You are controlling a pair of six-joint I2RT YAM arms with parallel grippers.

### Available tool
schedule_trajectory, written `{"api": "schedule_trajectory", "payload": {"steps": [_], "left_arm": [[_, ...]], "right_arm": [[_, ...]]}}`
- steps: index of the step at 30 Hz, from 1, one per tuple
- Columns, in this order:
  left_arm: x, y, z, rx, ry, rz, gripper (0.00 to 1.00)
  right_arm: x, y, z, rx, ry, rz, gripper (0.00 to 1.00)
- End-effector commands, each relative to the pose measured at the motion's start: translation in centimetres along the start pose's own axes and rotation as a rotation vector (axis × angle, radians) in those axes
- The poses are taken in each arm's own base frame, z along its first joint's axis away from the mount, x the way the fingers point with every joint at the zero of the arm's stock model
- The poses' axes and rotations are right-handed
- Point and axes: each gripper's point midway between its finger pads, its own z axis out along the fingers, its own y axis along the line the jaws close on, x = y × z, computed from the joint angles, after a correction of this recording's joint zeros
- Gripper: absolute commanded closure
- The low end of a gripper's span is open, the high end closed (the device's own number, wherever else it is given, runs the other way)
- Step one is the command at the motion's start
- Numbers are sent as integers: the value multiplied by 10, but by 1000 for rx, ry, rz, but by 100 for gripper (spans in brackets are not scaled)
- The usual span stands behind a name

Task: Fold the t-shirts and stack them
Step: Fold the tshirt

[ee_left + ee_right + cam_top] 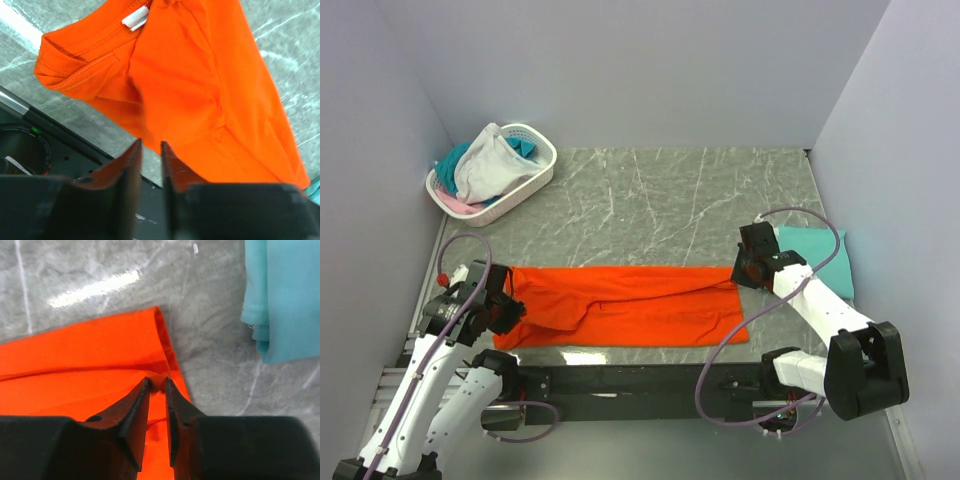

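Note:
The bright orange t-shirt (630, 305) lies as a long strip across the near part of the table. My left gripper (506, 308) is at its left end, near the collar and white label (136, 17). Its jaws are nearly together, with the shirt's edge (165, 95) at the fingertips. My right gripper (748, 268) is at the shirt's far right corner, opening to let go of a pinch of orange cloth (159, 382); a raised crease runs left from it. A folded teal t-shirt (817, 258) lies at the right edge and also shows in the right wrist view (282, 295).
A white perforated basket (525, 185) at the back left holds white, teal and pink garments (485, 165). The arms' black base rail (630, 385) runs along the near edge. Grey walls close in the left, back and right.

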Motion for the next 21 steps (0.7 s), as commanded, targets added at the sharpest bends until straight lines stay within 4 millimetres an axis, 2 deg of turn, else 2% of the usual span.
{"api": "schedule_trajectory", "payload": {"steps": [1,2,3,5,6,8,9,10,11,12,13,14,16,17,20,21], "left_arm": [[3,-1,-7,16,23,21,70],[3,-1,-10,20,23,22,66],[3,1,-13,22,23,24,55],[0,5,-20,26,7,22,48],[-2,5,-23,33,-6,16,40],[-2,-2,-26,79,-8,21,30],[-2,-7,-27,104,-7,36,14],[1,-13,-27,132,15,48,5],[-2,-25,-25,173,2,48,1],[-3,-30,-22,182,0,59,1],[-4,-36,-19,197,-3,68,1],[-9,-51,-15,227,-14,77,1],[-11,-63,-8,247,-16,111,1],[-14,-76,-1,258,-21,118,1],[-14,-86,25,216,-9,138,1],[-15,-94,34,227,-11,138,0]], "right_arm": [[0,-5,-8,29,-17,30,72],[0,-7,-10,41,-17,30,71],[-4,-8,-15,41,-35,39,69],[-11,-8,-24,41,-63,42,61],[-18,-7,-31,25,-97,49,56],[-29,2,-45,-27,-138,54,53],[-35,8,-55,-71,-170,44,48],[-42,15,-63,-112,-194,35,46],[-44,28,-70,-195,-200,3,40],[-47,37,-79,-250,-224,-13,28],[-49,45,-84,-300,-232,-30,27],[-49,62,-92,-396,-233,-66,24],[-47,81,-100,-476,-235,-118,22],[-45,85,-100,-478,-234,-137,22],[-37,100,-96,-460,-212,-192,18],[-35,101,-86,-427,-190,-195,16]]}}
